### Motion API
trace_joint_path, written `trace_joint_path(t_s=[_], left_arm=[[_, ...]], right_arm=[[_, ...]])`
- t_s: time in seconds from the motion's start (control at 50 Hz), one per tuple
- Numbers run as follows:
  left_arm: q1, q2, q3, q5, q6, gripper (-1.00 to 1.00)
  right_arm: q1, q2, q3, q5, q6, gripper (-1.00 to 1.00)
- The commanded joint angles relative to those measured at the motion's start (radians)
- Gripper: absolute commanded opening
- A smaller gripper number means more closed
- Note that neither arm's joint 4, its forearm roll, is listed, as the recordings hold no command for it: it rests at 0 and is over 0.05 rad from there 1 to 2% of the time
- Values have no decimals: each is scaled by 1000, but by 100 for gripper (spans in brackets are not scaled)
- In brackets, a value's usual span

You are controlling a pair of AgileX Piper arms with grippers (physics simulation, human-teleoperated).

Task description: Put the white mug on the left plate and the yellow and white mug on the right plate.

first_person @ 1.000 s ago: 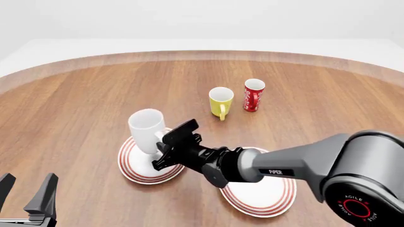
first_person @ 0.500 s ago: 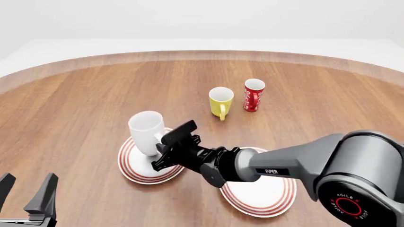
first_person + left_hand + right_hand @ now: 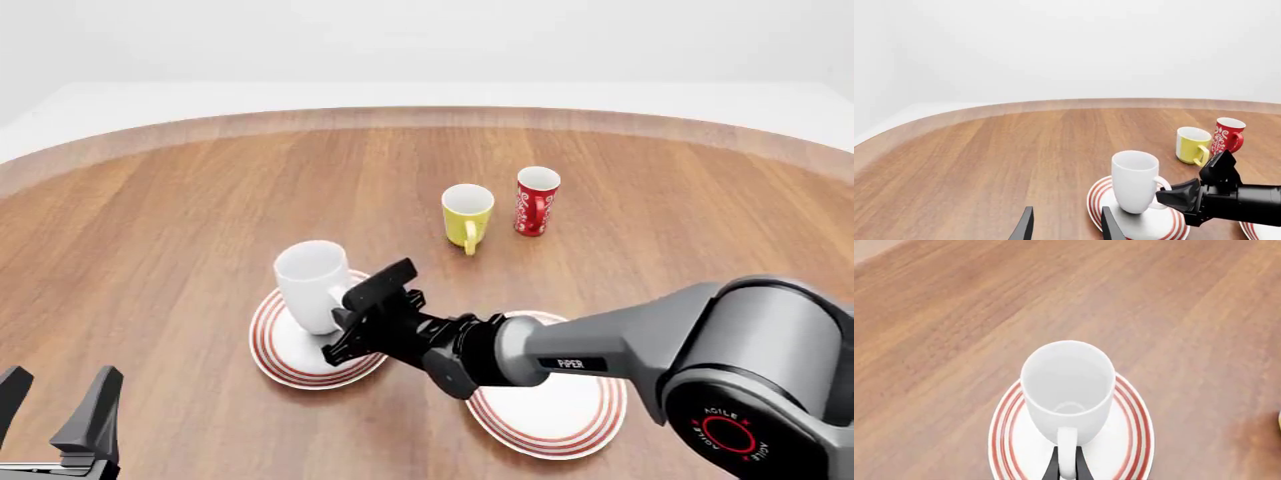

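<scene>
The white mug (image 3: 311,285) stands upright on the left plate (image 3: 280,365), with its handle toward my right gripper (image 3: 350,322). That gripper is shut on the handle, and its thin fingertips (image 3: 1052,468) flank the handle of the white mug (image 3: 1067,385) over the left plate (image 3: 1004,435). The yellow and white mug (image 3: 467,214) stands on the table further back. The right plate (image 3: 561,420) lies bare under my right arm. My left gripper (image 3: 60,405) is open at the near left. In the left wrist view I see my left gripper (image 3: 1066,227), the white mug (image 3: 1134,181) and the yellow and white mug (image 3: 1192,145).
A slim red cup (image 3: 537,200) with white markings stands just right of the yellow mug, also seen as the red cup (image 3: 1226,135) from the left wrist. My right arm stretches across the right plate. The wooden table's far edge (image 3: 427,115) runs straight behind.
My right gripper has lowered the white mug a little, down onto the left plate. My left gripper has not moved.
</scene>
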Motion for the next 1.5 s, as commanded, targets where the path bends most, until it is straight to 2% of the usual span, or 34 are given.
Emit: trace_joint_path(t_s=[0.02, 0.16, 0.18, 0.62, 0.96, 1.26, 1.36, 1.5], left_arm=[[0, 0, 0, 0, 0, 100], [0, 0, 0, 0, 0, 100], [0, 0, 0, 0, 0, 100], [0, 0, 0, 0, 0, 100], [0, 0, 0, 0, 0, 100], [0, 0, 0, 0, 0, 100], [0, 0, 0, 0, 0, 100], [0, 0, 0, 0, 0, 100]], right_arm=[[-2, 2, -2, -1, 6, -100], [-4, 4, -2, 1, 10, -100], [-5, 4, -2, 2, 10, 100], [-8, -23, 13, 4, 16, 100], [-1, -188, 106, -1, 15, 100], [-15, -370, 196, -32, -27, 100], [-30, -490, 281, -108, -82, 100], [-51, -593, 356, -151, -101, 100]])
